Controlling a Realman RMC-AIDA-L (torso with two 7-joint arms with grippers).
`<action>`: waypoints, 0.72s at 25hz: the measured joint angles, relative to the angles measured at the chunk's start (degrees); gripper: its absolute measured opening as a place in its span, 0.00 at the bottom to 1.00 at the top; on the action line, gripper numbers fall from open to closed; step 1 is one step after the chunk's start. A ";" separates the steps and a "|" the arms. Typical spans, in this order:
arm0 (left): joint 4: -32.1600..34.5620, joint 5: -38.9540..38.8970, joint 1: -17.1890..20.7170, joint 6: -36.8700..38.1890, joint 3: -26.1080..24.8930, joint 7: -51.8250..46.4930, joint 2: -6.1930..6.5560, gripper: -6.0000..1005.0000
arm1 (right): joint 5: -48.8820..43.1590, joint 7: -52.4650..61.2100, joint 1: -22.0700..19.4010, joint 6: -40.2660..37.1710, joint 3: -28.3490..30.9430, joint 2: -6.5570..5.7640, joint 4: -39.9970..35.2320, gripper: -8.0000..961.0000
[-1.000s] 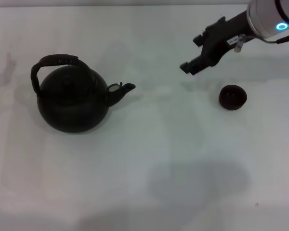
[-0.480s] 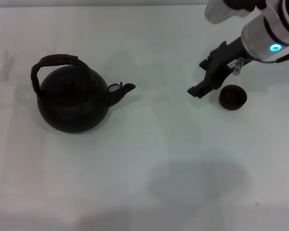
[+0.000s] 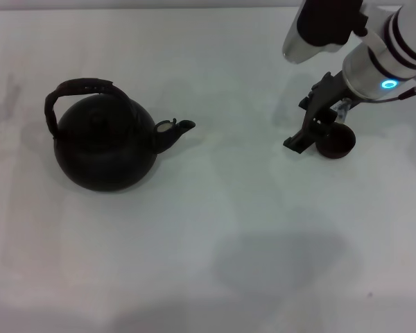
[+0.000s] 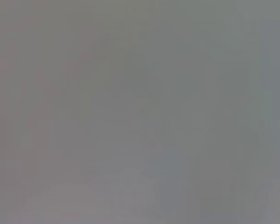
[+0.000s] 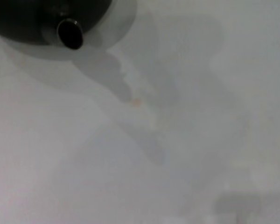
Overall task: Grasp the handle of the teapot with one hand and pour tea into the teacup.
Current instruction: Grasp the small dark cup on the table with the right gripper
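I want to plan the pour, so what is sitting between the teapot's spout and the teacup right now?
In the head view, only bare white table lies between the spout and the right gripper, which stands directly beside the teacup on its spout side.

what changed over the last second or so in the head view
The right gripper came down from above the table and toward the robot, ending right beside the teacup on the teapot's side, partly overlapping its rim. It has not taken hold yet. The teapot, its handle and the teacup stayed put. The left arm is not in view.
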 joint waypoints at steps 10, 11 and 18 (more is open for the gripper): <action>0.15 0.31 0.13 -0.02 0.00 -0.05 -0.26 0.89 | -1.01 0.62 1.09 -0.18 -0.71 0.03 2.61 0.84; 0.15 0.27 0.14 -0.06 -0.08 -0.09 -0.27 0.89 | -1.21 0.66 1.09 -0.27 -0.72 0.03 2.85 0.84; 0.16 0.03 -0.08 -0.47 -0.29 -0.28 -0.38 0.89 | -3.11 1.08 1.27 -1.34 -1.31 0.01 4.56 0.83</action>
